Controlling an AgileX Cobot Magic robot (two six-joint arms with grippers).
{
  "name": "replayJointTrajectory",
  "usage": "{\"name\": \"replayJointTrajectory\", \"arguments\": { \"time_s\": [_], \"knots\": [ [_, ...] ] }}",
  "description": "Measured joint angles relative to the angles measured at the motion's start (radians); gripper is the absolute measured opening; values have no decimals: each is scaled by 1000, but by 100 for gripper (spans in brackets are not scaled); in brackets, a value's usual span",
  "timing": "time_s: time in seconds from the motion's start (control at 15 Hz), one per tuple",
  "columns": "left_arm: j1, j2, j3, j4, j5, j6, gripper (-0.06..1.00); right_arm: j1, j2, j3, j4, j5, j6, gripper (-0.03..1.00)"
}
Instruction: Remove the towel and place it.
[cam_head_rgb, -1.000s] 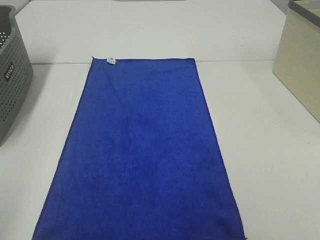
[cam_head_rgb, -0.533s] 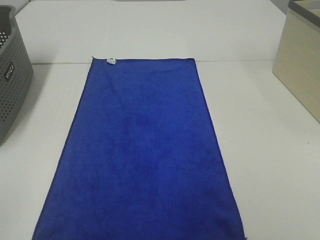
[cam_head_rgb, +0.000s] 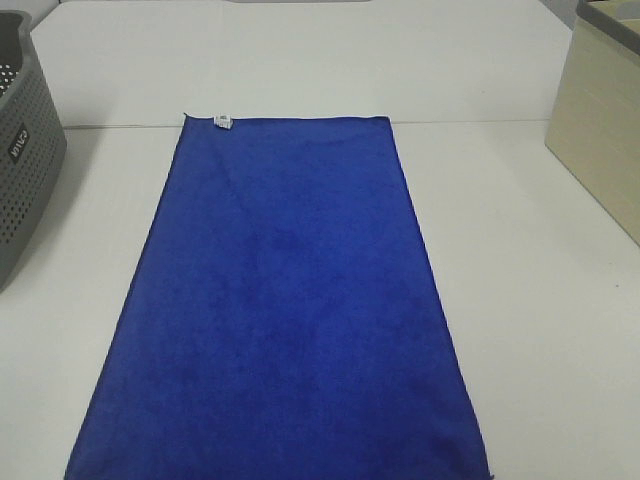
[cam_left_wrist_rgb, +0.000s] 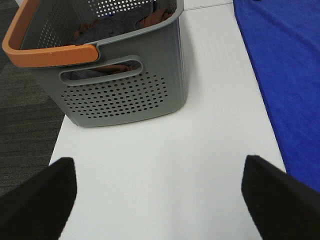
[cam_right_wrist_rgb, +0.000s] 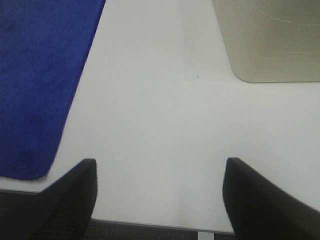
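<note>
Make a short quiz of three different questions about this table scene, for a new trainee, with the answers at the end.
1. True or false: the towel lies flat on the table, and no claw holds it.
2. Which container has an orange handle? A) the grey basket B) the beige box
3. Fill in: the small white tag sits at the towel's ___ edge, as seen from the high camera.

Key
1. True. The left claw and the right claw are both open over bare table.
2. A. Some clothes lie inside the basket.
3. Far.
</note>
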Motion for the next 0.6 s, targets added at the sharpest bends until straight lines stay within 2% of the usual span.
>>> {"name": "replayJointTrajectory", "arguments": {
  "time_s": [0.6],
  "knots": [
    [0, 0, 0, -51, 0, -6, 84, 0, 0, 0, 0, 0, 0, 70]
  ]
}}
